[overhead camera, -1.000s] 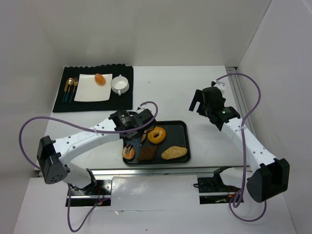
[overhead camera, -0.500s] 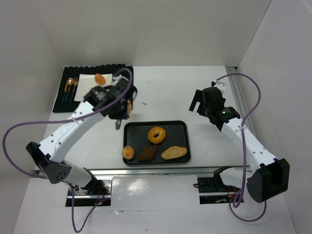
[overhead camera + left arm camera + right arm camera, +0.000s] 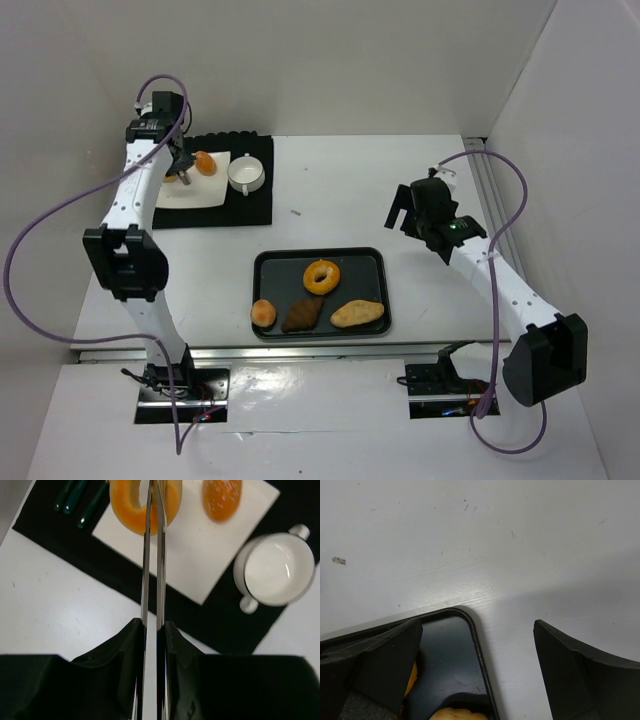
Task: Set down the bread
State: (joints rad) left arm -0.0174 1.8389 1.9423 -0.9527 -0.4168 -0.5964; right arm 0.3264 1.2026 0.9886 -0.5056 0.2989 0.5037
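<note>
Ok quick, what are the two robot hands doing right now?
Left gripper: closed, holding the ring-shaped bread over the white plate.
Right gripper: open, holding nothing.

white cup (image 3: 272, 570) on black mat (image 3: 210, 620) | cutlery (image 3: 85, 511) (dark handles) on mat

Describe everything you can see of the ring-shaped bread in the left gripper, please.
The ring-shaped bread is golden-orange with a smooth crust and a hole in the middle; the wrist view cuts off its far part. The left gripper holds it, its thin metal jaws nearly together across the ring. It is over the white square plate, beside the round bun. Whether it rests on the plate cannot be told.
</note>
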